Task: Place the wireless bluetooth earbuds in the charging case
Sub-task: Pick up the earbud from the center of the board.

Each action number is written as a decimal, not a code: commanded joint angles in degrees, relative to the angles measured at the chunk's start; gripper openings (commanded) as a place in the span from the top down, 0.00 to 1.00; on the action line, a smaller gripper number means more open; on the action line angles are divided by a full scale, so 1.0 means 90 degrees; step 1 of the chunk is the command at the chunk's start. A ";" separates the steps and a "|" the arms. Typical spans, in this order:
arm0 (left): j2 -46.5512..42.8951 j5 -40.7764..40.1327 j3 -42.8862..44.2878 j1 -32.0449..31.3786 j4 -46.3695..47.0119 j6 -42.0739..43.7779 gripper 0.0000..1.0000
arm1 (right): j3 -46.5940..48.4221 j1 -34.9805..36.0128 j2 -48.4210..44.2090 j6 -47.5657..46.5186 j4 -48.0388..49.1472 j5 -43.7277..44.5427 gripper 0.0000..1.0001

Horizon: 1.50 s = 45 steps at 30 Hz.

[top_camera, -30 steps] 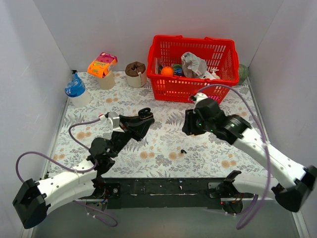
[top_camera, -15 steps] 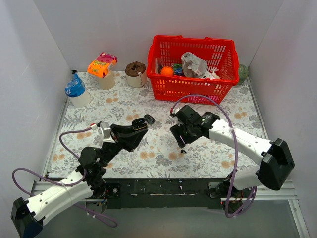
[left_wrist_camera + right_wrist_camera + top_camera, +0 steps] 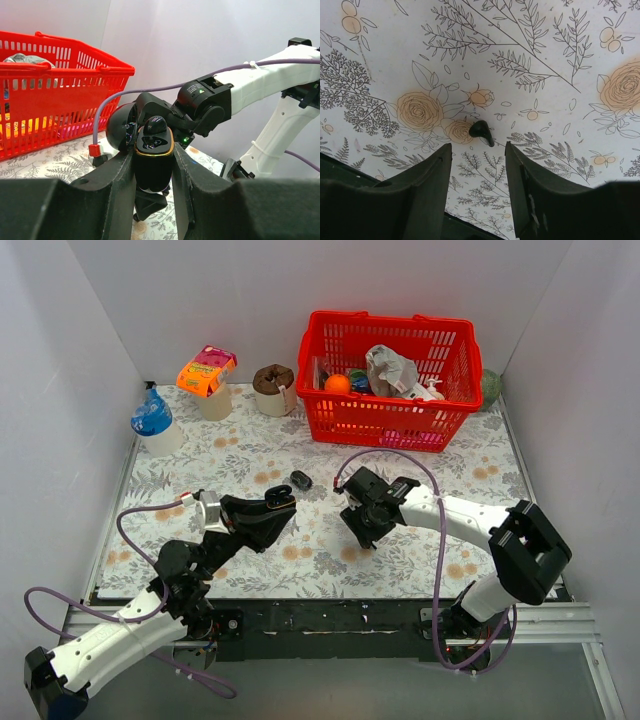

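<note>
My left gripper [image 3: 154, 165] is shut on the black charging case [image 3: 154, 150]. The case stands upright with its gold-rimmed top open and its lid [image 3: 121, 132] swung to the left. One black earbud [image 3: 155, 124] sits in it. In the top view this gripper [image 3: 275, 506] hangs left of centre. Another tiny black earbud [image 3: 481, 131] lies on the flowered cloth just beyond the tips of my right gripper [image 3: 478, 146]. That gripper is open, with nothing between its fingers. In the top view the right gripper [image 3: 366, 532] points down at the cloth and hides that earbud.
A small black pebble-like object [image 3: 301, 479] lies on the cloth between the two grippers. At the back stand a red basket [image 3: 390, 415] full of items, a brown roll [image 3: 274, 388], an orange-lidded cup [image 3: 207, 375] and a blue-capped bottle [image 3: 152, 420].
My right gripper has swung left and down until it stands over the earbud on the cloth. My left gripper has drawn back toward the near left, still holding the case.
</note>
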 commanded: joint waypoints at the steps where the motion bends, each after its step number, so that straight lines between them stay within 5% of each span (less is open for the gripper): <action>1: -0.0007 0.0087 -0.0032 0.0000 -0.0081 -0.0094 1.00 | -0.0146 0.0023 0.0096 -0.0103 0.0451 -0.0040 0.47; 38: -0.0095 0.0038 -0.0149 0.0000 -0.0207 -0.0319 1.00 | -0.0450 0.0023 0.0448 0.0053 0.0773 -0.0001 0.57; 45: -0.0153 0.0048 -0.0168 0.0000 -0.0246 -0.0319 1.00 | -0.0459 0.0023 0.0487 0.0082 0.0793 -0.0011 0.67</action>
